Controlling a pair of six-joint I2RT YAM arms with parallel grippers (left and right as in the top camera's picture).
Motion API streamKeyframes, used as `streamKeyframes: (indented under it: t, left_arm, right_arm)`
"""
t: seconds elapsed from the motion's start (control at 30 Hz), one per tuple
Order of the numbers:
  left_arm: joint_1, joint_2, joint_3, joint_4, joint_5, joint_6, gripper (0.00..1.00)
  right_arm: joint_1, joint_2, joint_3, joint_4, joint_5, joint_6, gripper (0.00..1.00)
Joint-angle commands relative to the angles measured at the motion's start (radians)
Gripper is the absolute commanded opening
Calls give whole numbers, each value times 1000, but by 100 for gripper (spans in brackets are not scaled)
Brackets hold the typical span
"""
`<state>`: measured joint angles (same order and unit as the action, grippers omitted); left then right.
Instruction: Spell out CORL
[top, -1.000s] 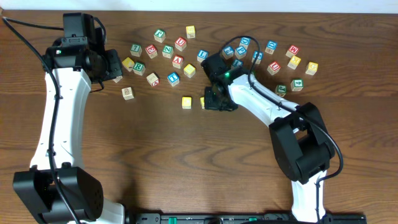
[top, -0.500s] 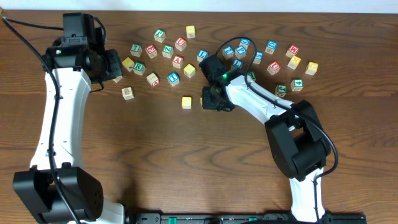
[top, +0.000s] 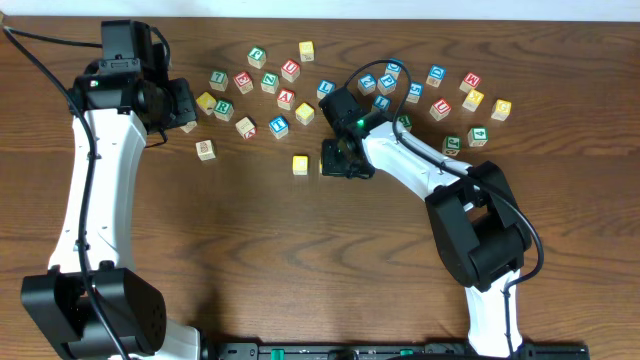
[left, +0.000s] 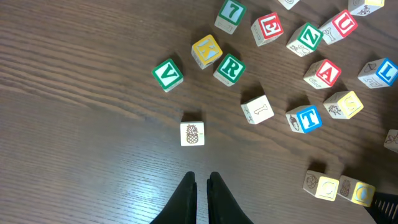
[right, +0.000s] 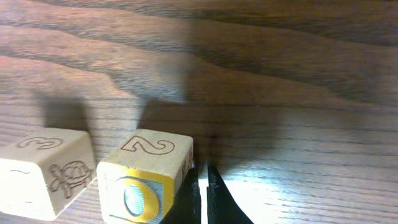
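Since the O cube (right: 146, 180) has been pushed left mid-frame by the closed right gripper (right: 203, 186), the C cube (top: 300, 164) is neared.

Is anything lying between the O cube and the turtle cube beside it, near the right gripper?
Nothing. In the right wrist view only a narrow gap of bare table separates the O cube from the turtle cube; they stand apart.

the o cube (left: 359, 192) lies just right of the c cube (left: 323, 185), before the scattered cubes (top: 290, 70).
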<state>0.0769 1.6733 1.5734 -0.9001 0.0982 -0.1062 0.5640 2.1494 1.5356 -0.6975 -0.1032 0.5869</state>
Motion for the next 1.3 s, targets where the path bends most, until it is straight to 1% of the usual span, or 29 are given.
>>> streamKeyframes:
  t: [0.0, 0.2, 0.47, 0.83, 1.27]
  left_arm:
    - [2, -12, 3, 1, -6, 9, 8]
    - [2, -12, 3, 1, -6, 9, 8]
    - [2, -12, 3, 1, -6, 9, 8]
    - [2, -12, 3, 1, -6, 9, 8]
    - [2, -12, 3, 1, -6, 9, 8]
  right_arm:
    - [7, 11, -8, 6, -35, -16, 1]
    - [7, 11, -8, 14, -32, -16, 1]
    - [-2, 11, -8, 39, 39, -17, 2]
    - [-2, 11, -8, 125, 45, -51, 2]
    - [6, 11, -8, 106, 35, -48, 2]
